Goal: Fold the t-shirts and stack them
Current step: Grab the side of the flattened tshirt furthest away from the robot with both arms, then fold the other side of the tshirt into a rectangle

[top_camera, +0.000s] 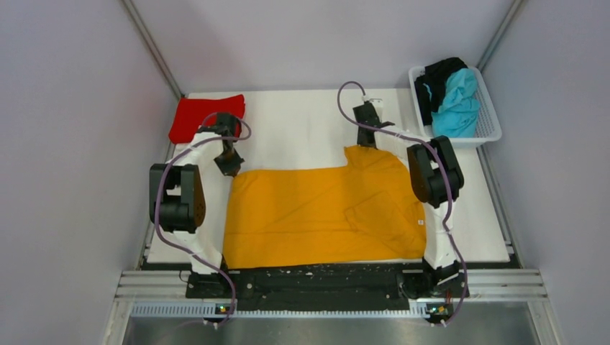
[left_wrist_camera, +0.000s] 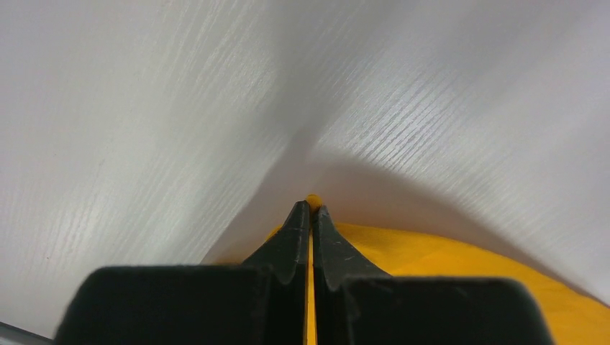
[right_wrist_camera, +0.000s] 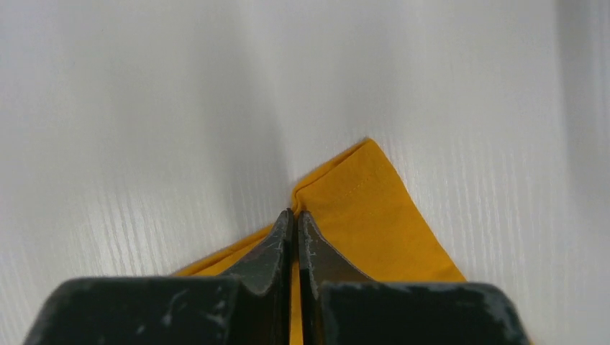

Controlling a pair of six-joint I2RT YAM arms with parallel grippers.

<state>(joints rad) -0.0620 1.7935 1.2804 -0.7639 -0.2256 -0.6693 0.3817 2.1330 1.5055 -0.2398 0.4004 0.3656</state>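
Top external view shows the left tool (top_camera: 231, 164) down at the far left corner of the orange-yellow shirt (top_camera: 324, 215), which lies spread on the tabletop (top_camera: 302, 122) from that tool across to the right tool (top_camera: 367, 141) and back toward the arm bases. The left wrist view has the left jaws pressed together on a thin sliver of orange cloth, with only a small nub showing past the tips. That bite looks shallow, so the corner could slip free once the cloth takes weight. A red shirt (top_camera: 205, 115) lies folded just behind the left tool. A wide backward swing could catch it and disturb the fold. The right tool is pinching the shirt too, its jaws closed on a folded edge with a hemmed corner poking out just ahead and to the right of the tips. It may be holding only one layer there, and the cloth would then peel open when raised. If the two tools rise unevenly, the fold will probably land skewed. A sleeve lying doubled over the body, nearer the bases than the right tool, could be trapped as a lump. Right of the right tool, well apart, a basket (top_camera: 464, 141) holds a turquoise shirt (top_camera: 457, 104) and a black shirt (top_camera: 439, 75).
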